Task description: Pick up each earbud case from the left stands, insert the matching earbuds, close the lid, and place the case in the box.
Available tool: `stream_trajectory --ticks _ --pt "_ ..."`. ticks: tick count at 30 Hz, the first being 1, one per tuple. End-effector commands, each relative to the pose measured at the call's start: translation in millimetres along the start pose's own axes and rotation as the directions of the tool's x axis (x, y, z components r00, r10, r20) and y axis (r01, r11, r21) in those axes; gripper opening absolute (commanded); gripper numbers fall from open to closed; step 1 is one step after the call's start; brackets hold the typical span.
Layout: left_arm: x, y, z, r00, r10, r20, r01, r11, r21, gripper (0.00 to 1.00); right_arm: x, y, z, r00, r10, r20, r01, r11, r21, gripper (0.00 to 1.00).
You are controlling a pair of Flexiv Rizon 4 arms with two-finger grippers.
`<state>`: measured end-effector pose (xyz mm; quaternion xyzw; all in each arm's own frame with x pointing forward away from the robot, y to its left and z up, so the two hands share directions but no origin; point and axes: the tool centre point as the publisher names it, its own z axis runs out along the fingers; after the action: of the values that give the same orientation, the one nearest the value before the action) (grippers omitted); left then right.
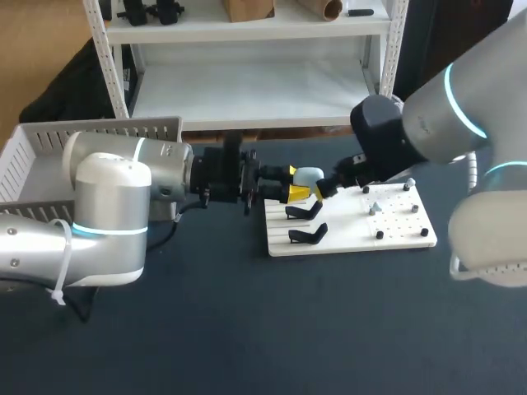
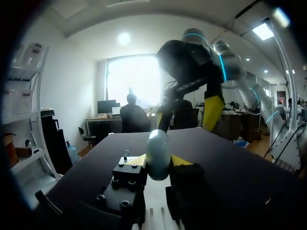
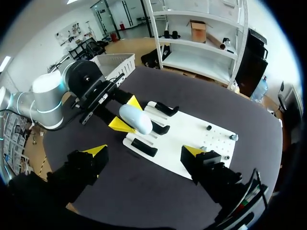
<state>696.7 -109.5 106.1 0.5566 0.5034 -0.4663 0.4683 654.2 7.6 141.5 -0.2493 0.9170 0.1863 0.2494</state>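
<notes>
The right wrist view shows the right tool (image 3: 144, 152) released, its yellow tips spread wide above the white board (image 3: 206, 143). The head view gives only a bit of yellow there. The left wrist view shows the left tool (image 2: 158, 162) grasping the earbud case (image 2: 157, 152), a fingertip on each side. The case is a smooth, rounded, pale bluish-white shell, held in the air over the board's far left corner, near the black stands (image 1: 306, 236). The box (image 1: 49, 152) sits well left of the board. Bare dark bench (image 1: 329, 329) lies in front of the board.
</notes>
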Motion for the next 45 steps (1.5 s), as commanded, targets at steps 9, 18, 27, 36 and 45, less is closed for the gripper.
stream_trajectory --ticks 9,18,27,36,45 --pt "0.7 -0.8 -0.1 1.000 0.001 0.002 -0.001 1.000 -0.003 0.00 -11.9 -7.2 19.4 0.999 0.032 -0.008 -0.032 0.999 0.024 1.00" --pt "0.7 -0.8 -0.1 1.000 0.001 0.002 -0.001 1.000 -0.003 0.00 -15.9 -13.7 25.1 0.999 0.050 -0.008 -0.050 0.998 0.030 1.00" --pt "0.7 -0.8 -0.1 1.000 0.001 0.002 -0.001 1.000 -0.003 0.00 -19.0 -17.9 27.3 0.998 0.061 -0.002 -0.060 0.998 0.035 1.00" --pt "0.7 -0.8 -0.1 1.000 0.001 0.002 -0.001 1.000 -0.003 0.00 -22.6 -19.8 28.5 0.998 0.062 0.000 -0.062 0.997 0.046 1.00" --pt "0.7 -0.8 -0.1 1.000 0.001 0.002 -0.001 1.000 -0.003 0.00 -32.3 -22.2 20.9 0.998 0.061 0.021 -0.063 0.996 0.058 1.00"
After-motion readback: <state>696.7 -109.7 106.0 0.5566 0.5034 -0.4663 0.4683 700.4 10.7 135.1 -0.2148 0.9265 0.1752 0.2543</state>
